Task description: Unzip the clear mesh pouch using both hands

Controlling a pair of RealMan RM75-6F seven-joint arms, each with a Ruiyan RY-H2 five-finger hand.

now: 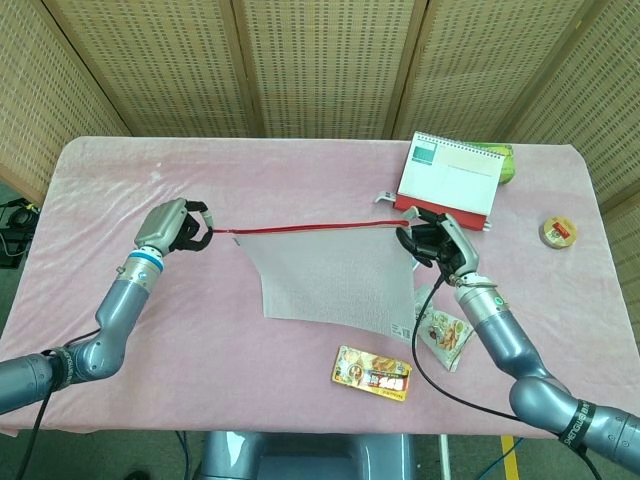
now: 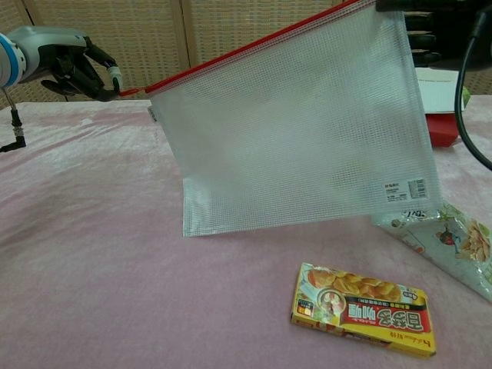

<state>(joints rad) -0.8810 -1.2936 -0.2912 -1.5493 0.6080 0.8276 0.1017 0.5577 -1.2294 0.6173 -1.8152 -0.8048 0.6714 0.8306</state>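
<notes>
Clear mesh pouch with red zipper is hanging above the pink table, its corner being pinched by the right hand; the left hand is pinching the zipper pull, best drawn level along the taut zipper line.

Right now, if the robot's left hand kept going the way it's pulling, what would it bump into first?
Probably nothing. The left hand pinches the zipper pull of the mesh pouch, pulling away from the right hand. Beyond it shows only bare pink table, though depth is hard to judge.
</notes>
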